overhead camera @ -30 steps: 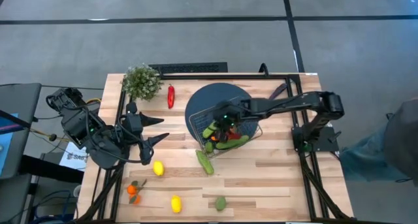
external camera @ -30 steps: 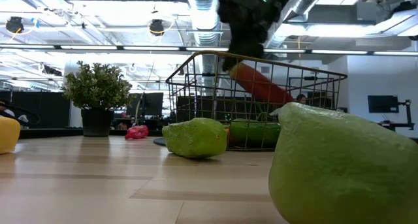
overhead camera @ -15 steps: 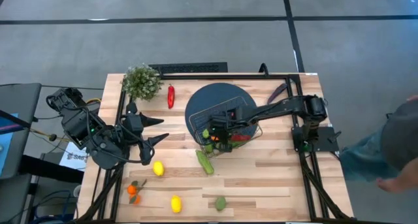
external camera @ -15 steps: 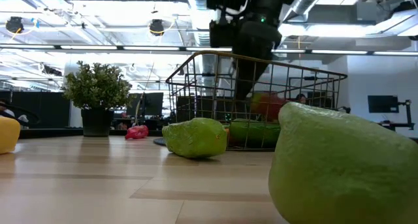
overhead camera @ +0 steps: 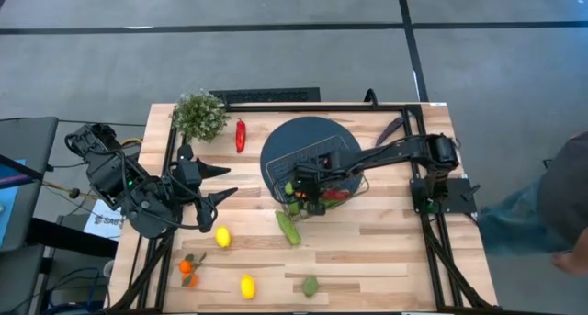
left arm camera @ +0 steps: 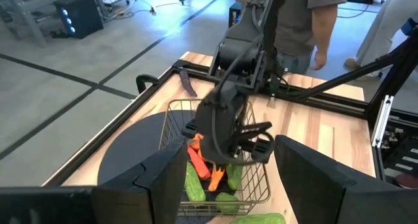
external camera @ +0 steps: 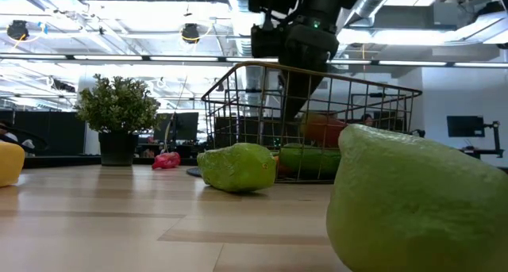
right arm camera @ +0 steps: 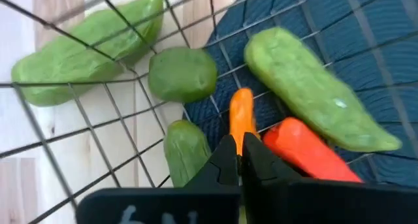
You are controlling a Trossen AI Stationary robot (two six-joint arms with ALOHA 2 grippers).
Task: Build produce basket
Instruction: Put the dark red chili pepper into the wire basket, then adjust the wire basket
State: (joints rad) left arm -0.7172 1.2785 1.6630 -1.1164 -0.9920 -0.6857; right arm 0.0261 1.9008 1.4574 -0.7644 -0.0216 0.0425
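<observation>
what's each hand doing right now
left hand: open, empty, over the table's left.
right hand: shut inside the basket, fingertips at a carrot.

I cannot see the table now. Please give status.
Right pincer shut, down in the basket, tips at a carrot. Left pincer open, waiting at left. One cucumber lies outside the basket.

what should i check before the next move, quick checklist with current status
1. Right claw shut and down inside the basket: ok.
2. Right claw free of the orange carrot: cannot tell, its tips are at the carrot's end.
3. Left claw open, waiting at the table's left: ok.
4. All produce in the basket: not ok; cucumber, lemon and red pepper lie outside.
5. Basket flat: ok, it looks level.
</observation>
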